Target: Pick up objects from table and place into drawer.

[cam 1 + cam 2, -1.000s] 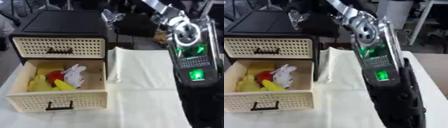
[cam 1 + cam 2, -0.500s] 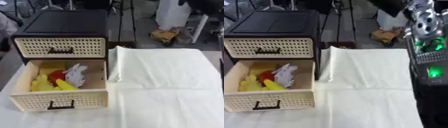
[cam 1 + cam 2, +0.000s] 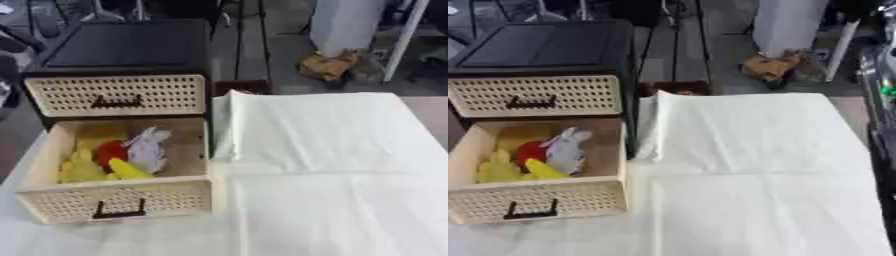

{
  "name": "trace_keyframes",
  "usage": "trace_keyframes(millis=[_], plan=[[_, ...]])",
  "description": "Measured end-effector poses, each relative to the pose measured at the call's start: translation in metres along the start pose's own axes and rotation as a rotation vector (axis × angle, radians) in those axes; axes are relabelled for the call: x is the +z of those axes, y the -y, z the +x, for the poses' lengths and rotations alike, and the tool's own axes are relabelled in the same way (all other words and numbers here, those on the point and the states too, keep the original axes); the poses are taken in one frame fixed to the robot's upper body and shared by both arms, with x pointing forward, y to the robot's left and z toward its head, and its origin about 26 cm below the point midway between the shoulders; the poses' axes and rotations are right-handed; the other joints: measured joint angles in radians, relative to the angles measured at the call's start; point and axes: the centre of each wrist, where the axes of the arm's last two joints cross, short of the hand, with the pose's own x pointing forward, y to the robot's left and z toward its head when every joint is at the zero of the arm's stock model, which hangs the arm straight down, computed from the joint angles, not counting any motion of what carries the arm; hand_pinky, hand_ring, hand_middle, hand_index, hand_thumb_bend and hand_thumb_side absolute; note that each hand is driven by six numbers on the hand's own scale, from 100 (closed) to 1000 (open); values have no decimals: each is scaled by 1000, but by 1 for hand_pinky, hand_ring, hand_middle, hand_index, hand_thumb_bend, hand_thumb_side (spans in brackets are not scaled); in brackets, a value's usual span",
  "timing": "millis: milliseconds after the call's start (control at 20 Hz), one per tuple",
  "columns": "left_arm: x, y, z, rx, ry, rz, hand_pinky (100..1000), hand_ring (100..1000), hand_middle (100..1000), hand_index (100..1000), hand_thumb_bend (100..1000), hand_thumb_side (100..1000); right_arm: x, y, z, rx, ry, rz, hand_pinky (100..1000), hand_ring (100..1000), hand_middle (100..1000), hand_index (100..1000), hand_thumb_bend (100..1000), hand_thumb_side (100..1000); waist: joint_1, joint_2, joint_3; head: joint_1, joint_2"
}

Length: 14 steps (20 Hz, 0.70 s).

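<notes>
**Drawer loaded, counter cloth bare — closing looks next**

We find the task's things already down in the open lower drawer (image 3: 114, 200): yellow pieces (image 3: 83, 169) along its left side, a red rounded one (image 3: 110, 151) in the middle, and a pale, crumpled-looking one (image 3: 147, 150) leaning against it. We cannot name any of them more closely. No loose object shows on the white cloth (image 3: 332, 165) that covers the counter, so we judge the picking to be finished or nearly so. What remains, we think, is to push the drawer shut by its woven front, squarely, so it slides under the cabinet without skewing.

The drawer fronts are cream lattice with dark bar handles (image 3: 119, 210); the upper drawer (image 3: 115, 95) is closed within a dark, boxy cabinet (image 3: 122, 45). The cloth looks soft and lies folded, with a raised edge beside the cabinet.

Neither hand appears; only a dark strip of the right arm (image 3: 881, 125) shows at the right eye view's edge, so we cannot tell their state.
</notes>
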Motion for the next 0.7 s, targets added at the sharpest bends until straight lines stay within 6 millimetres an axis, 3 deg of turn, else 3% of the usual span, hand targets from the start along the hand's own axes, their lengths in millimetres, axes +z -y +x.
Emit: trace_keyframes(millis=[200, 300, 500, 700], plan=[[-1, 4, 4, -28, 61, -125, 254, 338, 489, 810, 100, 1000, 1, 3, -5, 2, 1, -42, 316, 464, 405, 648, 100, 891, 6, 0, -11, 7, 0], [-1, 8, 5, -38, 82, -184, 298, 404, 504, 810, 100, 1000, 2, 4, -7, 0, 15, -74, 399, 501, 444, 666, 100, 907, 10, 0, -15, 11, 0], [2, 18, 7, -28, 99, -287, 319, 437, 531, 808, 100, 1000, 6, 2, -12, -26, 68, -146, 440, 526, 458, 666, 100, 906, 17, 2, -19, 17, 0], [4, 29, 10, -3, 112, -375, 280, 408, 538, 806, 100, 1000, 10, 0, -16, -61, 94, -184, 441, 526, 455, 666, 100, 904, 22, 6, -22, 20, -1]])
